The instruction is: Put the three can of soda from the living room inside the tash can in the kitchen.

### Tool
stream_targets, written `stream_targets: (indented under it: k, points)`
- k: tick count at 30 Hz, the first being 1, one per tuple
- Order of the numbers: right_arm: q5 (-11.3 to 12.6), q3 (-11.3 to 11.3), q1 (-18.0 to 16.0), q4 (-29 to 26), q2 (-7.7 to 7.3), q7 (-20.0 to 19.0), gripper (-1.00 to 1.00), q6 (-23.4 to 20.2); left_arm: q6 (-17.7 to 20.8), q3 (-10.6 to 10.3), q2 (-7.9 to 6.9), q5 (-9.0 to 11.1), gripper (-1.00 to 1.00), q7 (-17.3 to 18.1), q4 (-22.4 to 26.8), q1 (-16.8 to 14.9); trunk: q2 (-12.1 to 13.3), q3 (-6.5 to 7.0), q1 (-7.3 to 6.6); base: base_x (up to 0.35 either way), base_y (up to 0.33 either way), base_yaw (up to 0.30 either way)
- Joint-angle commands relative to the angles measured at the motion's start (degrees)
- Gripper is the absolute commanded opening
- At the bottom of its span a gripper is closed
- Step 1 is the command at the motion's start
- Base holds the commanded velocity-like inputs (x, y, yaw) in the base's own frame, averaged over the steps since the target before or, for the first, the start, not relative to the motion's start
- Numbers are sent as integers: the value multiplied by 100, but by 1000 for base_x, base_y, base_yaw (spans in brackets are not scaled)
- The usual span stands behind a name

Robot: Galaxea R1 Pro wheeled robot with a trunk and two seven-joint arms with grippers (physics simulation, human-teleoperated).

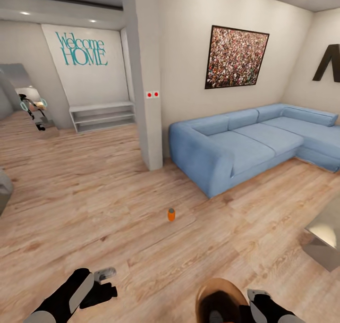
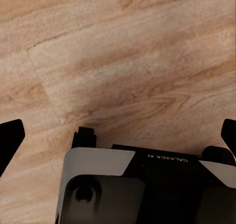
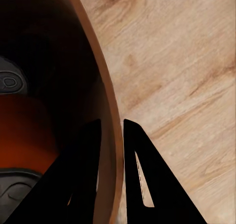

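While the right gripper point(image 3: 112, 172) pinches the rim of the brown trash can point(image 1: 215, 292) at five o'clock, cans lying inside, one orange soda can point(image 1: 171, 214) stands on the wood floor point(image 1: 94, 205) dead centre. Left gripper point(image 2: 118, 135) spread wide, empty.

A light-wood plank floor point(image 1: 118, 195) carries everything. One orange can point(image 1: 171, 214) stands upright on it near the middle of the head view, well apart from the rest. A blue corner sofa point(image 1: 250, 143) sits at 2 o'clock from the can, a white pillar point(image 1: 148, 101) at 12 o'clock, and a low white shelf point(image 1: 101, 116) at 11 o'clock by the far wall.
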State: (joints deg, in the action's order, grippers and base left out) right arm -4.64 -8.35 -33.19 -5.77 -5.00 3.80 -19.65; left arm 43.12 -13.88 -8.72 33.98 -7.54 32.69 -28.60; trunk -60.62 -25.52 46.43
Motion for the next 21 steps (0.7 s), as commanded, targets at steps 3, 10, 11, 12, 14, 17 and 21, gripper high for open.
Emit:
stream_targets:
  k: [3,10,11,12,14,17,21]
  points:
    - [42,-53,-3,-6,-7,-35,-100,10,-16,0,1,-4,100,-1,-3,1,0,1,0,254,275,-130]
    - [40,-51,-3,-3,-10,-169,-100,13,-35,-8,2,-5,100,-1,-6,1,0,1,0,267,255,-260]
    - [39,-50,-3,-3,-10,-232,-100,13,-34,-10,2,-5,100,-1,-6,0,0,1,0,282,180,-291]
    - [36,-50,-3,-3,-10,-304,-100,13,-34,-11,2,-5,100,-1,-7,1,0,1,0,288,162,-293]
    - [25,-50,-3,-7,-13,-582,-100,5,-32,-15,2,-5,100,-1,-8,-2,0,1,0,312,125,-296]
    - [19,-47,-3,-10,-13,-727,-100,1,-34,-17,2,-5,100,-1,-8,1,0,1,0,332,63,-298]
    - [16,-45,-1,-11,-15,-807,-100,12,-38,-18,2,-5,100,5,-5,1,0,1,0,342,21,-299]
